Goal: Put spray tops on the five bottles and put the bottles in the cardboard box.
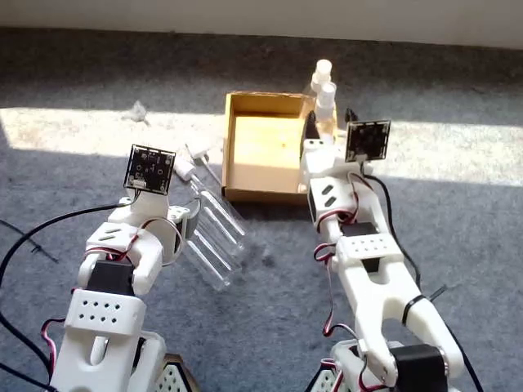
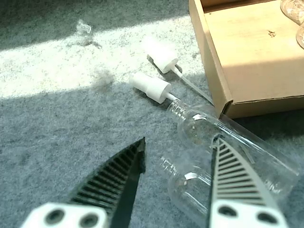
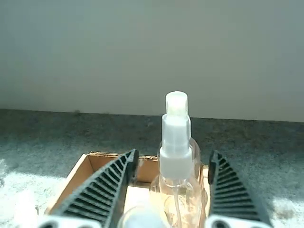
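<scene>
The left gripper (image 2: 179, 140) has its jaws part open and holds nothing. It hangs low over two uncapped bottles lying side by side, touching, on the carpet (image 1: 458, 237) just near-left of the cardboard box (image 2: 205, 52). One jaw sits over the seam between the left bottle (image 2: 190, 187) and the box-side bottle (image 2: 237, 135). The other is over bare carpet. The necks point far-left, toward two loose spray tops (image 2: 153, 86) lying left of the box.

The right gripper (image 3: 173, 152) is also part open and empty, at the box's right side. It faces a capped bottle (image 3: 175, 142) that stands with a second behind it, apparently inside the box at its far right corner.

We judge the step in hand to be picking up the left bottle. To do it well:
- Shift right so both jaws straddle that bottle alone. As placed, one jaw would likely wedge into the seam and roll both bottles.
- Close across the mid-body and leave the neck free for a top.
- We expect clear round plastic to be slippery, so close slowly and squarely.
- Lift clear before turning the bottle upright, so its neighbour is not knocked against the box.
</scene>
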You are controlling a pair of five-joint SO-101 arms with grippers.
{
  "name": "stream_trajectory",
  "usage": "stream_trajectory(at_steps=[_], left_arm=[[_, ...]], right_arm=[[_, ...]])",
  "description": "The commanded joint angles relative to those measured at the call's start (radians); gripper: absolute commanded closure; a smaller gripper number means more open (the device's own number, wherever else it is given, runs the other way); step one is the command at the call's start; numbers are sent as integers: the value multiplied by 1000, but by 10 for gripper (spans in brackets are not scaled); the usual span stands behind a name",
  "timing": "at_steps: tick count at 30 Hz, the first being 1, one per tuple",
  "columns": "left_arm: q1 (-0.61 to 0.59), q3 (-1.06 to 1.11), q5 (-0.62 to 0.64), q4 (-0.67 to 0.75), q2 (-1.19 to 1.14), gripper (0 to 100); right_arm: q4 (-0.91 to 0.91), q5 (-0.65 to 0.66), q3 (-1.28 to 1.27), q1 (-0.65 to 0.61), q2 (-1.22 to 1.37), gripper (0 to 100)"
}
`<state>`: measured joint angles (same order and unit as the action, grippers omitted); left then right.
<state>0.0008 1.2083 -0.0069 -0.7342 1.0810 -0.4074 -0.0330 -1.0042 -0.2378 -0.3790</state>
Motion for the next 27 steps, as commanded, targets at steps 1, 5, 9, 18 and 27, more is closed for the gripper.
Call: stream_trajectory(at_steps=[1, 5, 9, 18, 27], left_arm=[[-5, -5, -8, 17, 5, 787], [-5, -5, -8, 15, 5, 787], [-5, -5, -8, 15, 5, 787], [-7, -5, -8, 18, 7, 787], [-177, -85, -8, 15, 4, 787]], right_arm=[[33, 9, 81, 12, -47, 796], [33, 9, 96, 12, -54, 796], [53, 11, 151, 12, -56, 796], [542, 11, 650, 7, -56, 796], [1089, 9, 984, -136, -50, 796]])
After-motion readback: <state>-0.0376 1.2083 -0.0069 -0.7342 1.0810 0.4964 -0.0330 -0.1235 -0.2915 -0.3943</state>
